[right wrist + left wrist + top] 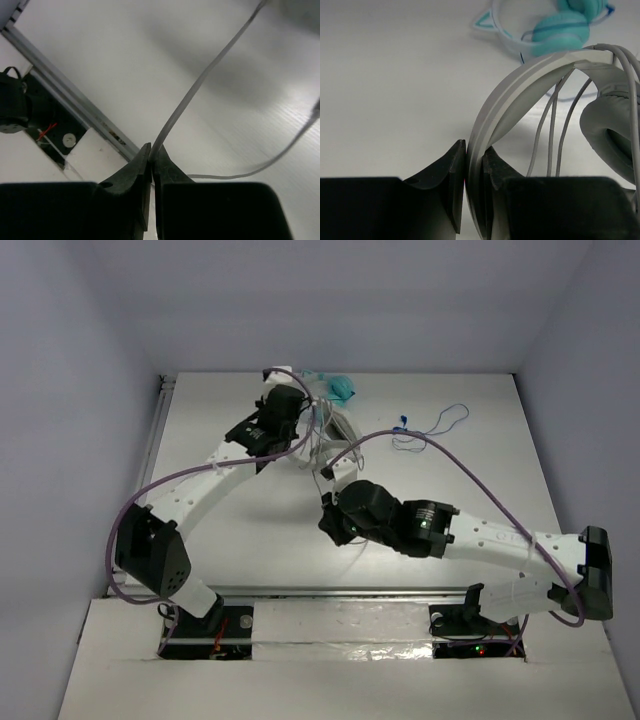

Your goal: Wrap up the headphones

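Item: headphones [328, 436], white, at the upper middle of the top view, near the far edge of the table [250, 530]. In the left wrist view the wide headband [520, 90] arches from bottom centre to upper right, with one grey ear cup [610, 130] at the right edge. Left gripper [474, 150]: jaws pressed onto the headband, one finger on each face, the band standing on edge between them. Right gripper [151, 150]: jaws pinched on the thin pale cable [200, 82], which rises from the fingertips toward the upper right of that view; a second stretch curves across the lower right, apart from the jaws. In the top view this gripper [328, 505] sits at centre, below the headphones. Several cable strands [552, 125] run down beside the inner face of the band and appear to pass over its top at upper right; whether they are full turns cannot be told. Also present: teal headphones [340, 388] just above the white pair, and blue-wired earbuds [430, 425] well to the right. Step in hand, by judgement: winding, one arm bracing the band while the other feeds cable. The next move likely calls for carrying the pinched cable round the band under light tension, without dragging the band from the left jaws.
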{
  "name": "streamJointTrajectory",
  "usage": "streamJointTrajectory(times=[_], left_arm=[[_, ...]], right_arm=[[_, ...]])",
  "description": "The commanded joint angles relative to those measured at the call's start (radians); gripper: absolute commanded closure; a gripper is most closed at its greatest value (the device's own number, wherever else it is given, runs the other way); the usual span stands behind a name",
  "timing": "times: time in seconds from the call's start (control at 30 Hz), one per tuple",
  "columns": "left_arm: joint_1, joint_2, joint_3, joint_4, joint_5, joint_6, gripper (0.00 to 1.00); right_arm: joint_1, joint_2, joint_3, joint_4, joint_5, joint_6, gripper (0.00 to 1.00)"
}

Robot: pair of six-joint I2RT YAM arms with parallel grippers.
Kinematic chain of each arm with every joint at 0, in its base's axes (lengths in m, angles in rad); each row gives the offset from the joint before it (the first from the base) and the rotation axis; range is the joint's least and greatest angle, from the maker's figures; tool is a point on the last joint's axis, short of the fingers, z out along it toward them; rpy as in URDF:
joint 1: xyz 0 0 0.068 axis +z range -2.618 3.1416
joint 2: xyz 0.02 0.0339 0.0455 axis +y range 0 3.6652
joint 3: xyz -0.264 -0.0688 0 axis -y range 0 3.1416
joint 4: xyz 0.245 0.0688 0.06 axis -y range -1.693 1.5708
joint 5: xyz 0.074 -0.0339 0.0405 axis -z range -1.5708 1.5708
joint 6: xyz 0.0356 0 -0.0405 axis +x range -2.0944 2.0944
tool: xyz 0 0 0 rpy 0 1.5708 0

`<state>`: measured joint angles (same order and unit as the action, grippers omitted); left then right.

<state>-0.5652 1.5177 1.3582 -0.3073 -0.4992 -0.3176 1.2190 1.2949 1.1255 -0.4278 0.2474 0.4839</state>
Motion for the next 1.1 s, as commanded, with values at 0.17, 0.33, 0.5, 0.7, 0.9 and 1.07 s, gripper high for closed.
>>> streamJointTrajectory(times=[0.17, 0.33, 0.5, 0.7, 0.9, 1.07], left_arm=[[-0.052, -0.091, -0.063, -0.004, 0.045, 0.129, 1.00], [-0.088, -0.169, -0.157, -0.059, 0.152, 0.187, 1.00], [-0.133, -0.224, -0.258, -0.085, 0.212, 0.212, 1.00], [-0.151, -0.281, -0.281, -0.075, 0.414, 0.239, 1.00], [-0.151, -0.309, -0.283, -0.052, 0.526, 0.239, 1.00], [-0.151, -0.324, -0.284, -0.027, 0.614, 0.238, 1.00]], right_arm=[[-0.001, -0.034, 0.129, -0.203, 0.303, -0.156, 1.00], [-0.030, -0.034, 0.135, -0.248, 0.384, -0.203, 1.00], [-0.048, -0.023, 0.148, -0.285, 0.437, -0.238, 1.00], [-0.079, 0.026, 0.137, -0.240, 0.587, -0.278, 1.00], [-0.171, 0.052, 0.109, -0.169, 0.699, -0.256, 0.97], [-0.252, -0.018, 0.073, -0.102, 0.609, -0.263, 0.90]])
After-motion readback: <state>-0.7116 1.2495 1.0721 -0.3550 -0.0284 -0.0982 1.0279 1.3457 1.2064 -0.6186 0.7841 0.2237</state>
